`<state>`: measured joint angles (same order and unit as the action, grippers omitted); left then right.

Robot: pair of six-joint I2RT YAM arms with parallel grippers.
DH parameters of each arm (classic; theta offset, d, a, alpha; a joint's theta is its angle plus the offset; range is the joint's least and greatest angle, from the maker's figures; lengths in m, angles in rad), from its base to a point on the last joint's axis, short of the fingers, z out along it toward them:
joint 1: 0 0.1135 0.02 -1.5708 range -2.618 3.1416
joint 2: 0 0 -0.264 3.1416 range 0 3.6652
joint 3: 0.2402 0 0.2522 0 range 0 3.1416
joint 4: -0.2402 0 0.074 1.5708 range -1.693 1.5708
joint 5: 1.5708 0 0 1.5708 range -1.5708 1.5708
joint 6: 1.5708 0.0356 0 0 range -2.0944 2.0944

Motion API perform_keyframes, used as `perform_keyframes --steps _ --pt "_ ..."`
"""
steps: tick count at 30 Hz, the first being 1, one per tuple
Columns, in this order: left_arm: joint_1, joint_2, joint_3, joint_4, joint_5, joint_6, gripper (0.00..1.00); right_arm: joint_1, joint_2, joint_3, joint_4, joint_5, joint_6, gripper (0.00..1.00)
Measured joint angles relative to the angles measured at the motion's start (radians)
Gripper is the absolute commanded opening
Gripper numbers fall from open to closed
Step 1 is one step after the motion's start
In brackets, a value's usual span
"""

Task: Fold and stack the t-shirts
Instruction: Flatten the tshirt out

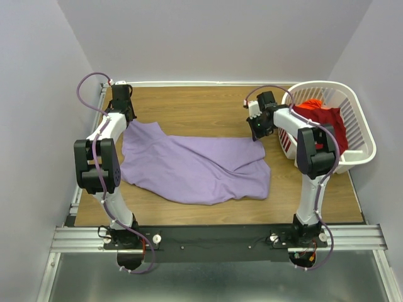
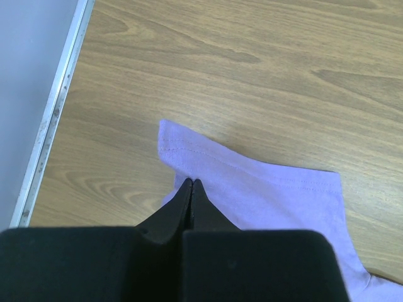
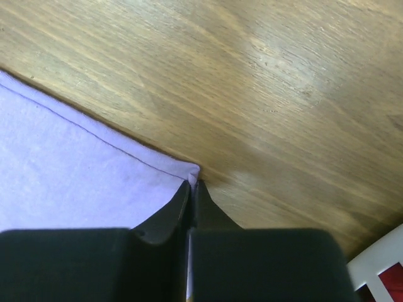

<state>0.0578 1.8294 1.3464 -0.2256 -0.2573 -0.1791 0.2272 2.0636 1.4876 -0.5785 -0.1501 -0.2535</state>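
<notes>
From above I count three shirts: one lavender t-shirt (image 1: 195,167) spread on the counter (image 1: 208,104), and one red and one orange t-shirt (image 1: 321,116) bunched in the single basket (image 1: 362,135), partly hidden by the right arm.

Left wrist: the left fingers (image 2: 181,202) are pressed together over the lavender hem; I can't see whether cloth is caught between them.

Right wrist: the right fingers (image 3: 178,204) pinch its corner.

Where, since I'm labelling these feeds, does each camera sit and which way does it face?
Top external: above and behind the bases, looking down at table, left arm, right arm, lavender t-shirt, basket with red and orange t-shirts.
Left wrist: on that arm, facing down past shut jaws at the shirt's hemmed corner.
Right wrist: likewise; jaws pinch another corner.
All three share the lavender t-shirt.
</notes>
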Motion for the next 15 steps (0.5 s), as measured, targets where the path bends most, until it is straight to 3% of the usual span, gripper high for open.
perform_keyframes --steps 6,15 --pt "0.000 -0.002 0.003 0.007 -0.001 0.002 0.00 0.000 0.030 0.073 -0.061 0.008 0.013 0.01" --pt "0.000 -0.116 0.176 -0.030 -0.006 0.012 0.00 0.000 -0.009 0.435 -0.136 0.159 0.078 0.00"
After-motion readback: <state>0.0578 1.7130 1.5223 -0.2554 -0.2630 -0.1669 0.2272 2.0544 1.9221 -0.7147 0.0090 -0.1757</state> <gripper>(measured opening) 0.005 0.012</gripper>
